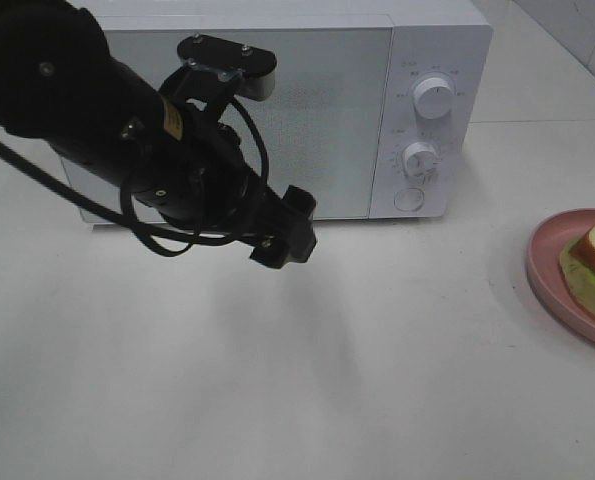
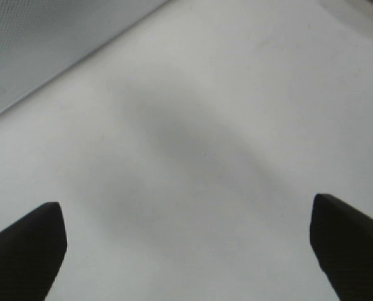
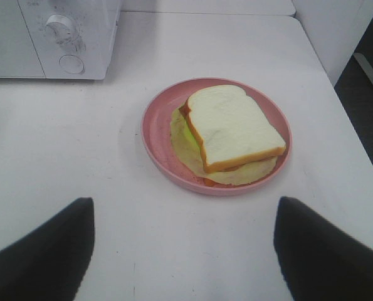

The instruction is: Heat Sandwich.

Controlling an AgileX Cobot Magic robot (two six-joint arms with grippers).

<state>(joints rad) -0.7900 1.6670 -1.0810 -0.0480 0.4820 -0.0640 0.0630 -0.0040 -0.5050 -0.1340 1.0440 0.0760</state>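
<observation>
Sandwich (image 3: 233, 128) on pink plate (image 3: 156, 128) beside closed microwave (image 1: 277, 110), left gripper (image 2: 186, 251) spread wide and empty, right gripper (image 3: 183, 251) open above table (image 1: 277, 380).

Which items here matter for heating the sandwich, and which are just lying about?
Part of the job:
- sandwich, on the pink plate
- microwave, door shut
- left gripper, fingers wide apart, empty
- right gripper, open, short of the plate

Just lying about:
- nothing else on the white table
</observation>
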